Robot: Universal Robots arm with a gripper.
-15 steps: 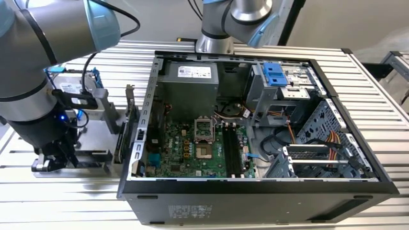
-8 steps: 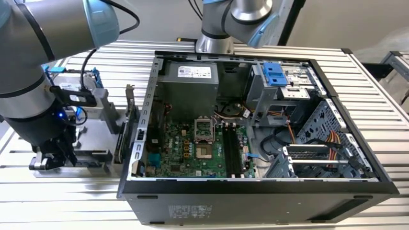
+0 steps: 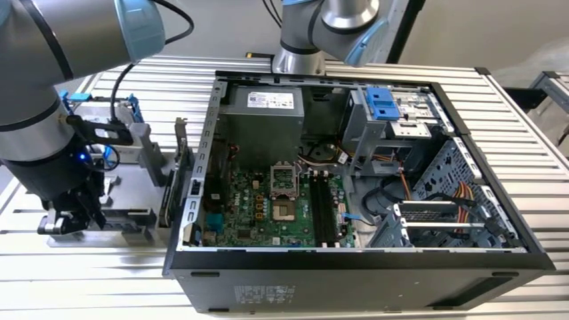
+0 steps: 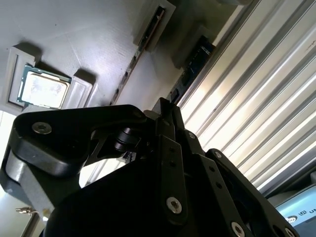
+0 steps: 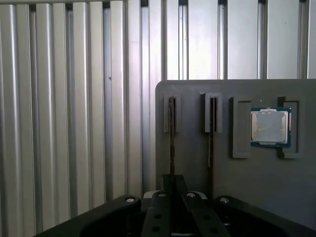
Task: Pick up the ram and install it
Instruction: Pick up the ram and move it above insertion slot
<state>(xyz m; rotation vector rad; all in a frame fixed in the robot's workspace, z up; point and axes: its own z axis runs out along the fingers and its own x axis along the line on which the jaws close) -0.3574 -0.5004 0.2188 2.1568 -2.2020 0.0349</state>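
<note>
In both wrist views the ram (image 5: 171,138) (image 4: 195,57) is a thin dark strip standing on edge in the outer slot of a grey holder plate (image 5: 256,187). It is the slot nearest the ribbed table. My gripper (image 5: 172,180) (image 4: 168,106) is shut on the near end of this strip, which still sits in its slot. In the exterior view the gripper (image 3: 76,213) hangs low over the holder at that view's left, beside the open computer case (image 3: 356,267).
A second thin strip (image 5: 212,133) stands in the neighbouring slot, and a silver processor chip (image 5: 269,127) lies in a recess beyond it. The case holds the green motherboard (image 3: 258,207) with dark memory slots (image 3: 324,207). A second arm's base (image 3: 298,57) stands behind the case.
</note>
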